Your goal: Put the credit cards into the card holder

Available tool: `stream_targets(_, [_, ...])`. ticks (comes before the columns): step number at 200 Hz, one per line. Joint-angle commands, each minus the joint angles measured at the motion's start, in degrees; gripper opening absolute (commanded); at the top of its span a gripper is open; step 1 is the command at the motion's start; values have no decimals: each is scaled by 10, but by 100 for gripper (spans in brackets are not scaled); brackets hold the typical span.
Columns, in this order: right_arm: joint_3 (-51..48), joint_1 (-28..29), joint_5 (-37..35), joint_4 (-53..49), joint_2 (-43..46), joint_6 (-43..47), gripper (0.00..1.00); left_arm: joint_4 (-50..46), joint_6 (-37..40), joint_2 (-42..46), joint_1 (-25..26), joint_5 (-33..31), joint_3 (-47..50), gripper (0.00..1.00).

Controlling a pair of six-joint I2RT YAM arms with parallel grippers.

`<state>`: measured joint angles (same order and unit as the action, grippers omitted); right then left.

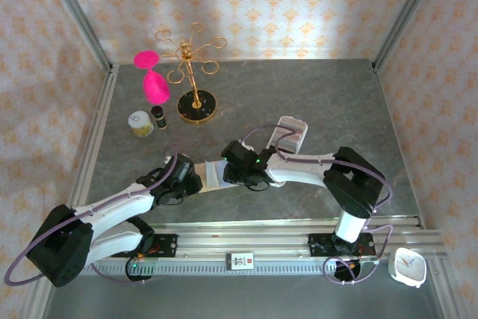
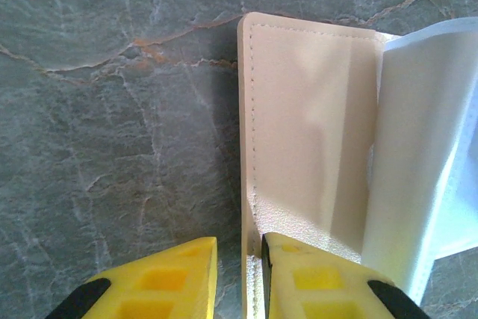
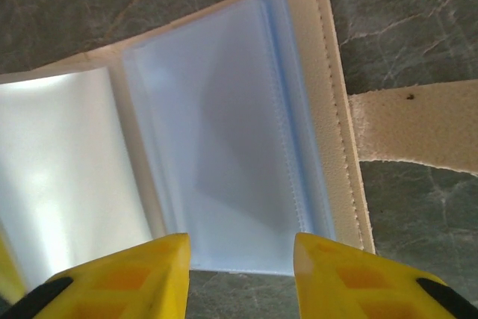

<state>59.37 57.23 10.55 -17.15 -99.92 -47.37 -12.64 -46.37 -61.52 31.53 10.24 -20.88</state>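
Bases of both arms sit on the rail along the desk's near edge, with a white clock just past the near-right corner. The arms reach inward and meet mid-desk, slightly toward the near edge. The card holder lies there opened out, with the left gripper and right gripper close on either side. A white tray sits just behind the right forearm; its contents are too small to tell. The far-left corner is crowded: gold rack, pink glass, jar, dark bottle. Free room is the far-right quarter and the strip along the right edge.

Left wrist: the left gripper has its jaws slightly apart and straddles the left edge of the card holder's cream cover. One fingertip is over the cover and the other is over bare desk. A gap shows beside the edge, so it isn't clamped. A clear sleeve stands up at the right. There is open stone all along the left.

Right wrist: the right gripper has its jaws well apart with nothing between them, poised over the near edge of the card holder's clear sleeves. The sleeves fan left, one catching glare. The stitched cover edge runs along their right side. A cream strap runs off from it to the right across the desk. There is bare stone above and below the strap.
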Motion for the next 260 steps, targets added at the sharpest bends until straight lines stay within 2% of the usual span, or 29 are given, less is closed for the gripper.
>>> stream_targets(1, [-3,3,-4,7,-13,-4,41,-2,12,-2,2,5,7,24])
stream_targets(76, [-1,3,8,34,-32,-7,42,0,13,-6,2,7,8,24])
stream_targets(133, [2,3,35,82,-37,-7,47,2,13,-11,2,7,7,25])
stream_targets(260, [-4,3,92,195,-44,-21,48,11,-12,3,2,1,24,26])
